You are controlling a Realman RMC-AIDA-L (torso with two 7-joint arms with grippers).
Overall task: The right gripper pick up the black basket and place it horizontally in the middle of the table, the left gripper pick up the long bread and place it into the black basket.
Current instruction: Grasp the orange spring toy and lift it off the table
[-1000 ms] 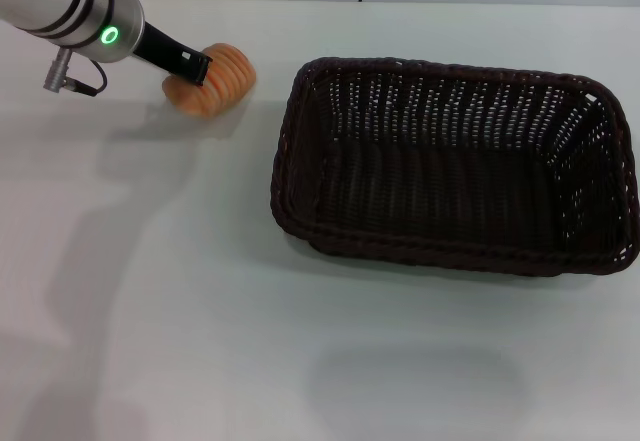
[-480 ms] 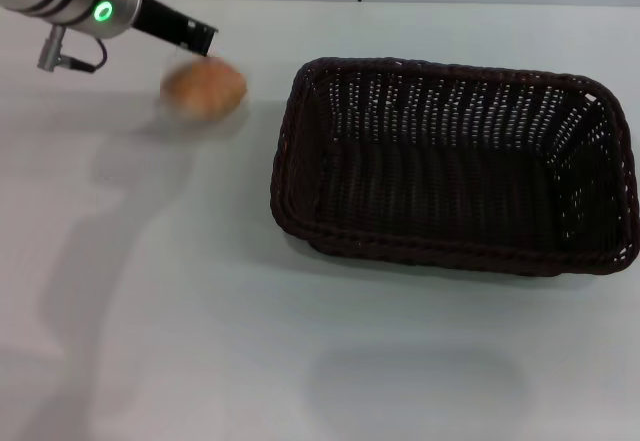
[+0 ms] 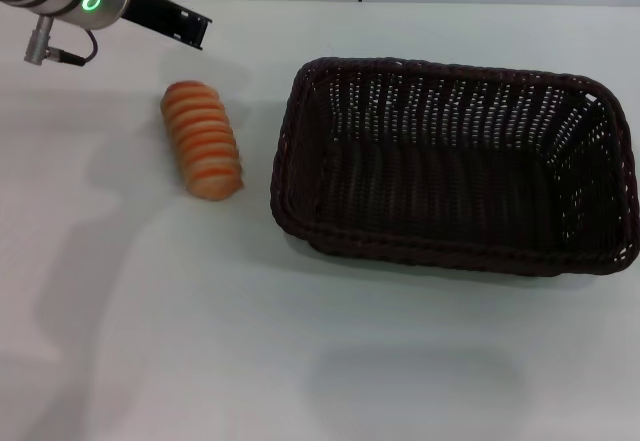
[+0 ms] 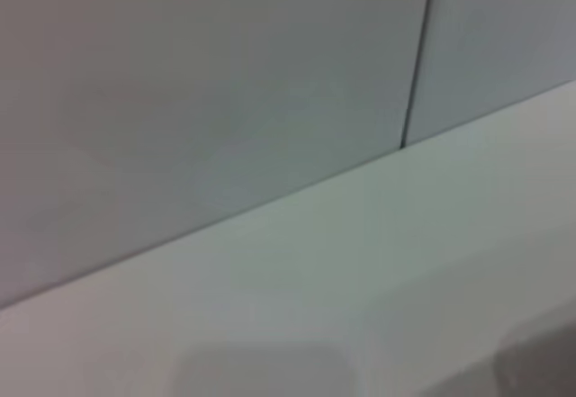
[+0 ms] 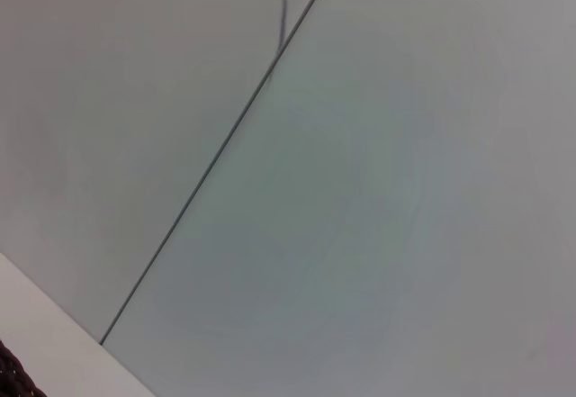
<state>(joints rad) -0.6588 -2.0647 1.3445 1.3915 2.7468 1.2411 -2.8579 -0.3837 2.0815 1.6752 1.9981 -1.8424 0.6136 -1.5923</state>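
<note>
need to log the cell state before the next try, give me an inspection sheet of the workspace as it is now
surface: white table, smooth, faint shadows only
basket: black basket stands lengthwise across the middle-right of the table, nothing inside it
bread: long bread lies on the table just left of the basket, ridged side up, touching neither basket nor gripper
clutter: nothing seen
left gripper: left gripper is raised at the far left corner, beyond the bread and holding nothing
right gripper: not in the head view; its wrist camera shows wall panels and a sliver of basket rim
cables: short grey lead looped under the left wrist
surroundings: grey wall panels with a vertical seam behind the table
</note>
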